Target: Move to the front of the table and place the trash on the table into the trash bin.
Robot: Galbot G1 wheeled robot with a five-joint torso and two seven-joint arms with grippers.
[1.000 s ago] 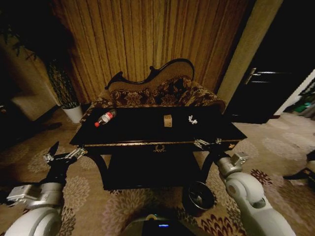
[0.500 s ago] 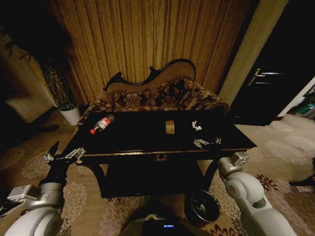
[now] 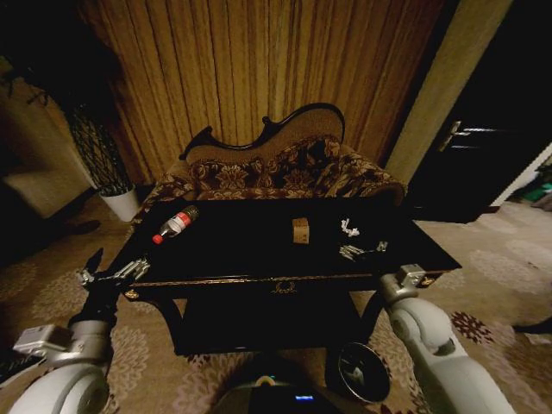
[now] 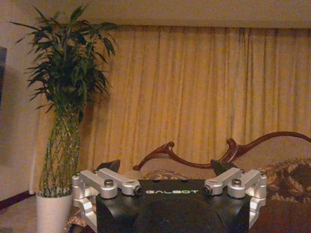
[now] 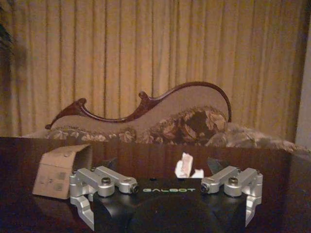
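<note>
While both arms are being held forward, the right hand (image 3: 362,251), open, is being hovered over the surface (image 3: 241,250) near its front right corner, nearest the wrapper (image 3: 348,228) just beyond it; the left hand (image 3: 112,274) is likewise open, off the front left corner.

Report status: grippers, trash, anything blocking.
Left gripper and right gripper open, empty. Bottle, box, wrapper on table. Nothing blocking.

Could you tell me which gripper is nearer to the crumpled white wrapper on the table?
The right gripper, open over the table's front right part, just short of the wrapper. The left gripper, open, hangs off the table's front left corner.
</note>
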